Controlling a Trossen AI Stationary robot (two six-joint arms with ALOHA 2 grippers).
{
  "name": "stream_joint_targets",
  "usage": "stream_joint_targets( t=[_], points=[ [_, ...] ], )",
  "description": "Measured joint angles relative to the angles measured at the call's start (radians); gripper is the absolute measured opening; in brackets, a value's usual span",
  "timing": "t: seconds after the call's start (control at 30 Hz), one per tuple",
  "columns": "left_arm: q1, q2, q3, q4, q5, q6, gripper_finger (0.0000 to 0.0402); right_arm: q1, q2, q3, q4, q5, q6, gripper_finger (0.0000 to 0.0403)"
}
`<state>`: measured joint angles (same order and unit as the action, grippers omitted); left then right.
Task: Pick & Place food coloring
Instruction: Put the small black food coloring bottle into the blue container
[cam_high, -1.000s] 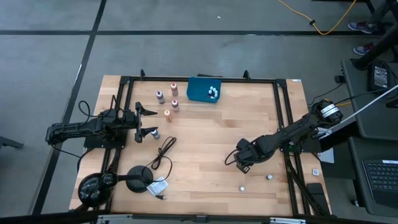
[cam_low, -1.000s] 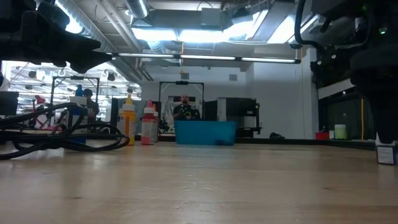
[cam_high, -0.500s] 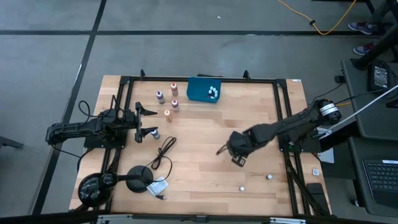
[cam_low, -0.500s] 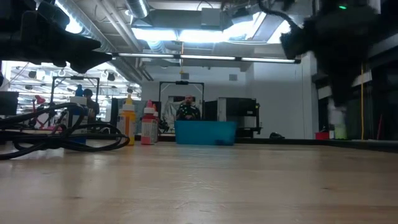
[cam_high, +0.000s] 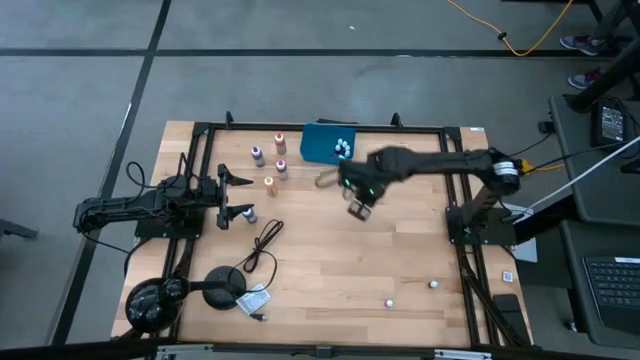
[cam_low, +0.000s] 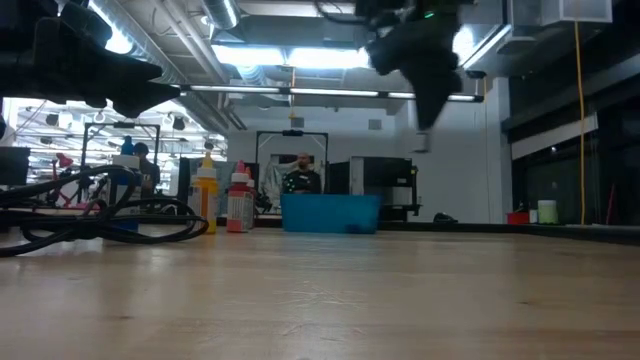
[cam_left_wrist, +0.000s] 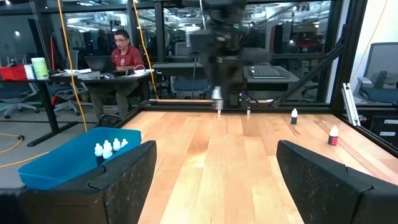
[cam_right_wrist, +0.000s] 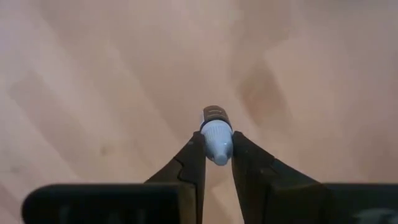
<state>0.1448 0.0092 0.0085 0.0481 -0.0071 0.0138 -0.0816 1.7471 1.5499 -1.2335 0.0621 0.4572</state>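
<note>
1. Right gripper (cam_right_wrist: 216, 163) clamped on a food coloring bottle (cam_right_wrist: 216, 132), raised just beside the teal tray (cam_high: 318, 145).
2. Left gripper (cam_left_wrist: 214, 171) wide open, empty, well apart from tray.

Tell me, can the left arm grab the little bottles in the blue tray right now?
Probably yes. The left gripper is open, with a few standing bottles between it and the blue tray holding the little bottles. The right gripper, gripping its own bottle, hovers nearby and might crowd it.

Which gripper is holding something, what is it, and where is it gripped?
The right gripper holds a small food coloring bottle, pinched at its pale cap. The left gripper holds nothing.
</note>
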Motion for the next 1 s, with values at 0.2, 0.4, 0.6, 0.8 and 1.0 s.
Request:
stream_joint_targets(
  t=[0.2,0.4,0.6,0.8,1.0],
  points=[
    [0.0,0.0,0.0,0.0,0.0,0.0,0.0328,-0.145,0.153,0.216,-0.064,0.0,-0.111,0.0064],
    [0.0,0.0,0.0,0.0,0.0,0.0,0.0327,-0.264,0.321,0.447,-0.101,0.0,-0.189,0.0065],
    [0.0,0.0,0.0,0.0,0.0,0.0,0.0329,-0.353,0.485,0.666,-0.117,-0.001,-0.244,0.0066],
    [0.0,0.0,0.0,0.0,0.0,0.0,0.0328,-0.407,0.625,0.808,-0.112,-0.002,-0.324,0.0066],
    [0.0,0.0,0.0,0.0,0.0,0.0,0.0327,-0.441,0.686,0.791,-0.072,0.014,-0.39,0.0068]
  ],
)
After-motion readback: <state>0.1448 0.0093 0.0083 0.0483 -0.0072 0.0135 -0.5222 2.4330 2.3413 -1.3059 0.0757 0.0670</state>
